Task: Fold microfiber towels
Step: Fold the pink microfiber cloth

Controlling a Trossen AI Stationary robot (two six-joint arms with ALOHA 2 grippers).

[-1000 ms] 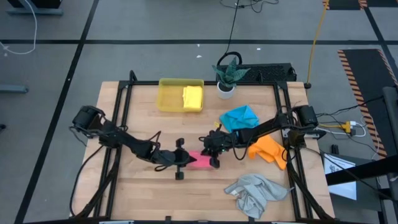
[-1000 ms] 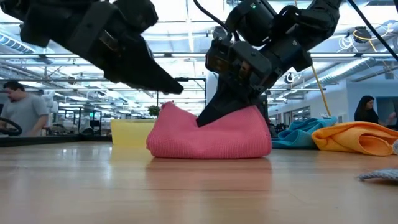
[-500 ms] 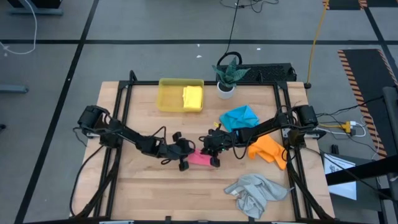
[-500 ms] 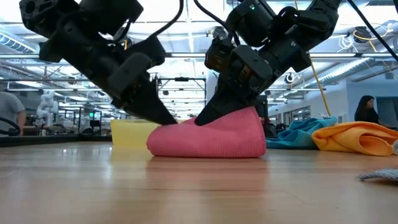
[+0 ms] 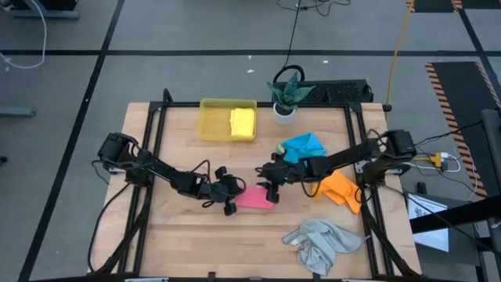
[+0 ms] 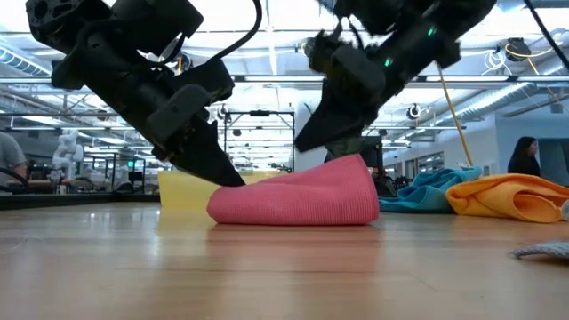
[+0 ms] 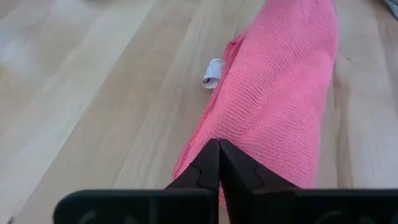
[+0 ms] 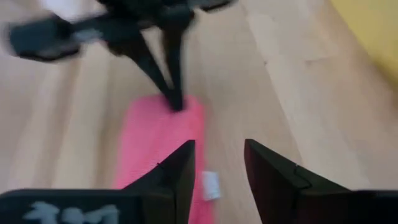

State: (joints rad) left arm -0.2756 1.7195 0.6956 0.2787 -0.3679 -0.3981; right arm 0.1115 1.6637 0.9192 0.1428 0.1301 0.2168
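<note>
both of my grippers are at the pink towel (image 5: 255, 197) near the middle of the tabletop (image 5: 180, 235). my left gripper (image 5: 232, 196) is pressed together, its fingers (image 7: 219, 163) closed to a point and pinching the towel's edge on the side facing the table's left edge; in the low view the fingertips bear down at the cloth's end right at the wood. that arm reaches in low from the left edge, stretched out nearly flat over the table. my right gripper (image 5: 273, 186) hangs just above the towel's far side, fingers (image 8: 180, 171) spread with a clear gap between them and apart from the cloth; its arm slants in from the right edge. the pink towel lies folded into a low, rounded band, a small white tag (image 7: 212, 73) sticking out beside it. the blue towel (image 5: 302, 146) sits crumpled toward the back right, the orange towel (image 5: 338, 188) near the right edge, the grey towel (image 5: 321, 241) bunched at the front right. the yellow towel (image 5: 243, 123) lies folded in the yellow tray (image 5: 213, 119) at the back edge.
</note>
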